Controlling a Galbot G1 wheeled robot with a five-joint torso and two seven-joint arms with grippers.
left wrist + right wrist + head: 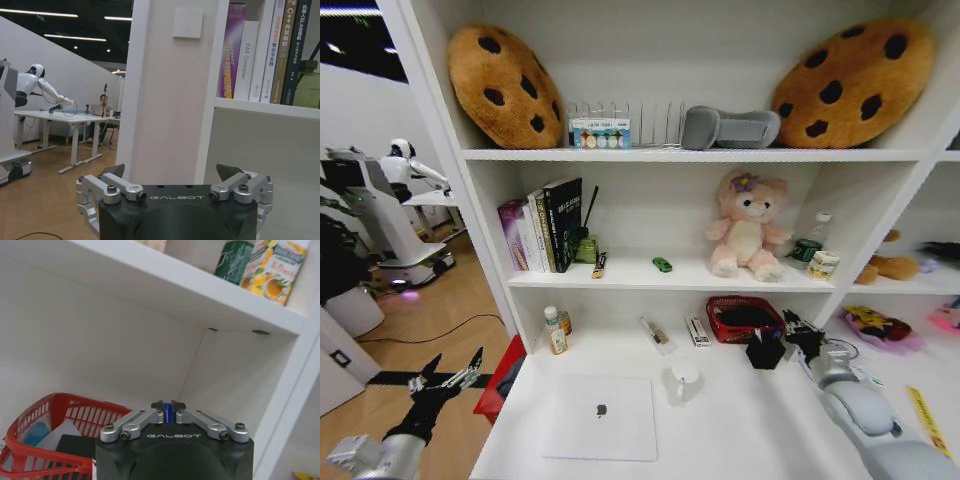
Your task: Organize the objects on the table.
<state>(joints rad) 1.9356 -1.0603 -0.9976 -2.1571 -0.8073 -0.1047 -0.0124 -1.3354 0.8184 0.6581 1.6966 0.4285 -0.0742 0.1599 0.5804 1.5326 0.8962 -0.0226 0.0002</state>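
The right tool (pixel 790 335) reaches over the desk (pixel 740 440) toward 1 o'clock in the head view, close beside a small black holder (pixel 765 352); its fingers (pixel 159 411) are clenched on a thin blue item (pixel 168 413), probably a marker pen, seen in the right wrist view with the red basket (pixel 45 432) below and beside it; the left tool (pixel 448 378) hangs off the desk's left edge at about 8 o'clock, over the wooden floor (pixel 440 340), its fingers (pixel 114 172) spread wide and grasping nothing. The silver laptop (pixel 601 417) lies shut and flat at 6 o'clock, near the front edge; a white mug (pixel 684 378) stands just beside its far right corner; the red basket (pixel 744 318) sits at the back of the desk, toward 1 o'clock; a small bottle (pixel 555 331) stands at the back toward 11 o'clock. The green toy car (pixel 662 264) rests on the middle shelf (pixel 620 278), between the row of books (pixel 542 225) and the pink plush toy (pixel 747 225); two cookie cushions (pixel 505 85) lean on the top shelf.
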